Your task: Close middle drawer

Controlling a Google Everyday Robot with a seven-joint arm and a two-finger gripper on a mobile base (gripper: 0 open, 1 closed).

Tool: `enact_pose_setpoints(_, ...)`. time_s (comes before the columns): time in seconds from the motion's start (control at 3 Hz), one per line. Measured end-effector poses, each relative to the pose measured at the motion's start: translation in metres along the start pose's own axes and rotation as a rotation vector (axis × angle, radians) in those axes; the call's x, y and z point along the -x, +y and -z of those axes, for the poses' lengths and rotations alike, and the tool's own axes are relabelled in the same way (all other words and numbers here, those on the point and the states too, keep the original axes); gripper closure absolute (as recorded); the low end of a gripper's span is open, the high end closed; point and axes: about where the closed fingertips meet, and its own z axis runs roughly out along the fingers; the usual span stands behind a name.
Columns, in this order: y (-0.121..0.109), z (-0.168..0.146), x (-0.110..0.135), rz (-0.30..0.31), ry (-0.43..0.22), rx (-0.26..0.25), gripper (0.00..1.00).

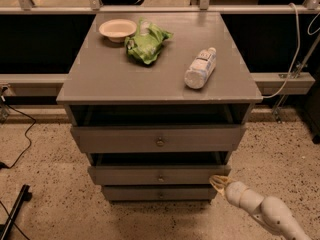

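The grey cabinet has three drawers. The middle drawer has a low flat face and a small round knob; it stands pulled out a little, with a dark gap above its face. My gripper reaches in from the lower right on a white arm. Its tip is at the right end of the middle drawer's face, just below its corner. I cannot tell whether it touches the face.
The top drawer, with a bigger knob, is also pulled out. The bottom drawer sits lowest. On the cabinet top lie a bowl, a green bag and a plastic bottle. Cables run over the speckled floor at left.
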Motion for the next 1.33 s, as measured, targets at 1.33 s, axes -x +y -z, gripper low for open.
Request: enact_pose_setpoints(1.33, 0.012, 0.063, -0.02, 0.006, 0.077, -0.068, 1.0)
